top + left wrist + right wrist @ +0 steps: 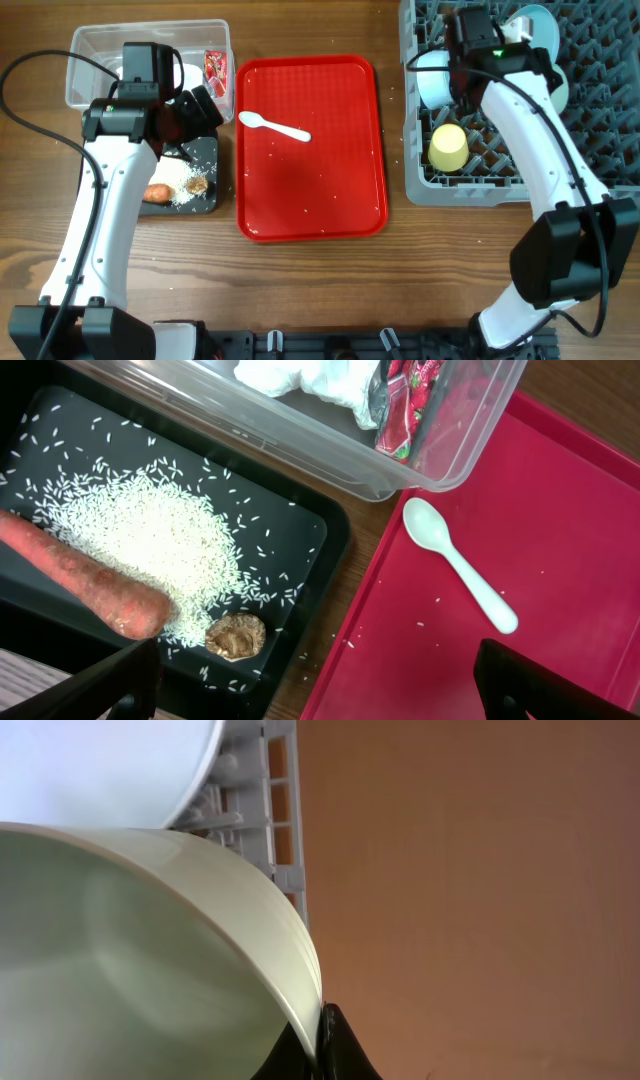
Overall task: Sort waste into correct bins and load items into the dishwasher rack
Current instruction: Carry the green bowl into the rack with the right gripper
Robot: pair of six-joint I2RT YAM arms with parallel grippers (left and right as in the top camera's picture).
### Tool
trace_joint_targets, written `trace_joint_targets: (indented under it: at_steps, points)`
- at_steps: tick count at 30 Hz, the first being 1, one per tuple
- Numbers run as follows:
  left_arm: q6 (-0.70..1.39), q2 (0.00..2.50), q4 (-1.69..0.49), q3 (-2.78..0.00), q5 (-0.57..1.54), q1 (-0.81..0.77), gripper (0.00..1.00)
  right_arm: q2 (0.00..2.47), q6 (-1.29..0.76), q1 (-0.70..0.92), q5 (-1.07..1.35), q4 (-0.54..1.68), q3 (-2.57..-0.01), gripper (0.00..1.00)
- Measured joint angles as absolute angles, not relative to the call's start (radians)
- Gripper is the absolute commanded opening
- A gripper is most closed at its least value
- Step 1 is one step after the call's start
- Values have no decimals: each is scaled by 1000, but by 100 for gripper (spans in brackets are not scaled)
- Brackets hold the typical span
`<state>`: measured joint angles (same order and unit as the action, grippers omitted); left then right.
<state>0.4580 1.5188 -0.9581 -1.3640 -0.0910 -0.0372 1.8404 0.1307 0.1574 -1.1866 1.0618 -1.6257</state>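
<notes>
The left end effector [315,665] is held open and empty above the black tray [290,530], which is set toward the desk's [320,290] left edge. In that tray an orange carrot [80,575], a spread of white rice grains [150,540] and a small brown food lump [236,636] are seen. The clear tub [330,445], placed just behind it toward the far edge, contains the crumpled napkin [300,380] and the red wrapper [405,405]. A white spoon [460,565] lies on the red tray [560,540] at the desk's middle. The right end effector [322,1040] is clamped on the rim of the mint-green bowl [150,950] over the dishwasher rack [500,185] at the far right corner, where the yellow cup [448,146], pale-blue bowl [435,82] and plate [535,25] are found.
</notes>
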Motion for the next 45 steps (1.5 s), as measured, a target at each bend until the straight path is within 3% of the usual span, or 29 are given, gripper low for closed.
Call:
trace_joint_targets:
  at_steps: [12,19,25,36,41,45]
  points:
    - [458,1519,-949,-1364,-91,-37,100,1840,147,143,-1111,1045,-1625,4]
    - [458,1519,-944,-1364,-89,-37,100,1840,381,171,-1159,720,-1623,5]
    - [458,1520,-931,-1363,-87,-37,100,1842,594,175,-1147,284,-1620,4]
    - [458,1520,-927,-1362,-87,-37,98,1842,347,260,-879,463,-1622,4]
    - [458,1520,-927,-1362,-87,-37,99,1842,236,253,-659,669,-1744,4]
    - [466,1520,-927,-1362,-84,-37,100,1842,193,212,-207,869,-2065,4]
